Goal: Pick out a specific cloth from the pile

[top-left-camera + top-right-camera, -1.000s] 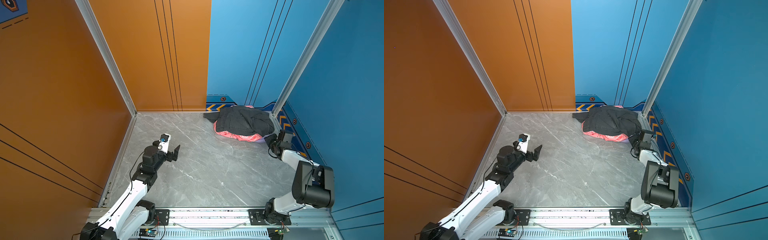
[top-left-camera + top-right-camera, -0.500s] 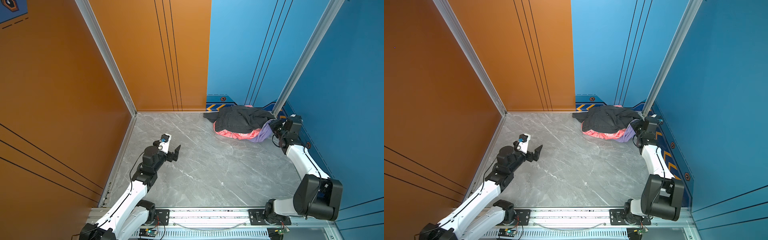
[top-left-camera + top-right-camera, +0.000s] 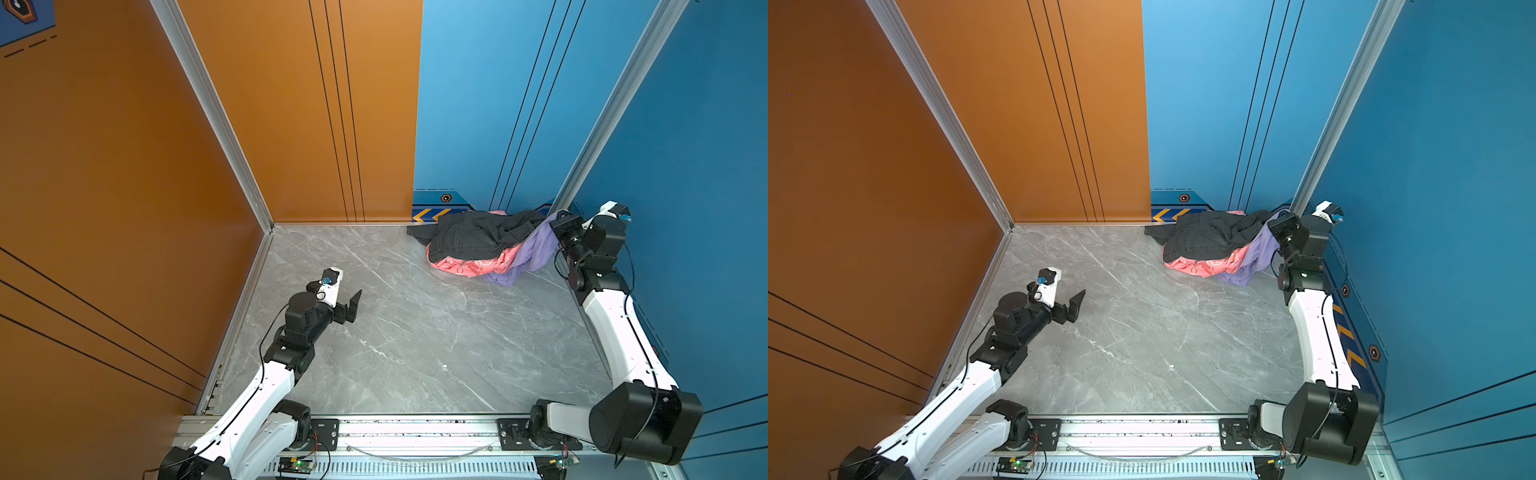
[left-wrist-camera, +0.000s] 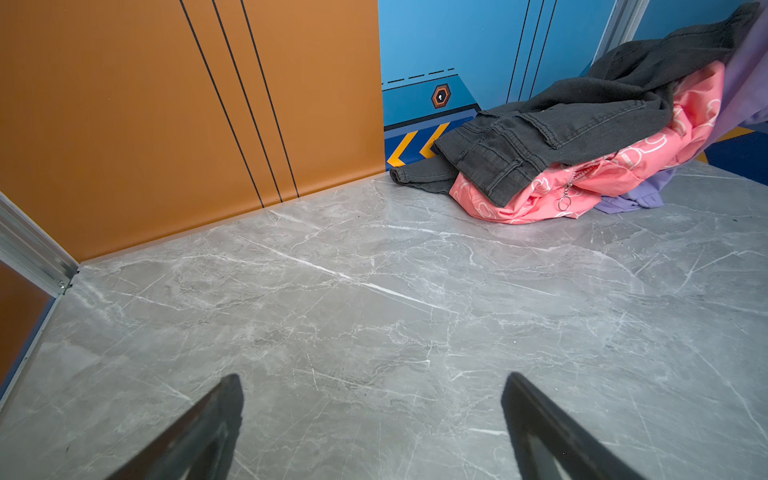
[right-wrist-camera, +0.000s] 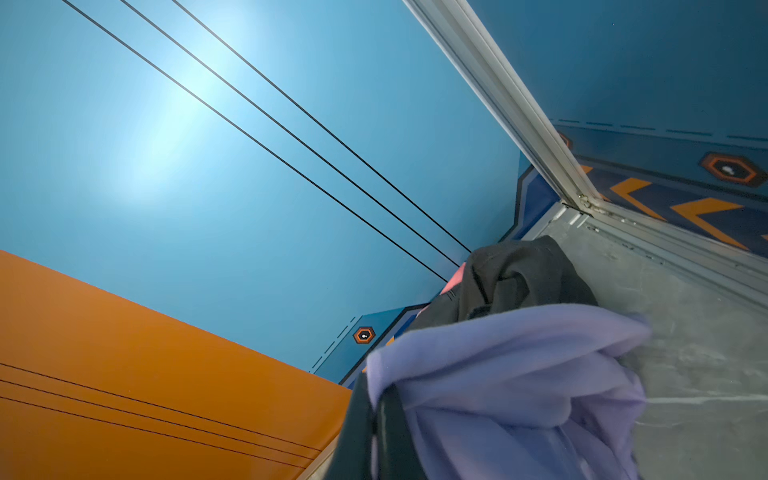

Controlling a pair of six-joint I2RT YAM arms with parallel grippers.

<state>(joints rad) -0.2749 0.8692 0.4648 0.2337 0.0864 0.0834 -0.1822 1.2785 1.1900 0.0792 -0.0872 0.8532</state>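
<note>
Right gripper (image 5: 380, 403) clamped on soft lavender cloth (image 3: 536, 249) | left gripper (image 4: 372, 378) apart | crumpled pile (image 3: 469, 241)

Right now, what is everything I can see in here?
table: one, grey marbled, underneath everything.
orange panels: two, orange, left and back walls.
blue panels: two, blue, back and right walls.
jeans: one, dark grey, far right corner, topmost.
patterned garment: one, pink and white, under the jeans.
cloth: one, lavender, right of both, one end raised.
left gripper: one, black, open above bare table.
right gripper: one, black, shut on the cloth.
</note>
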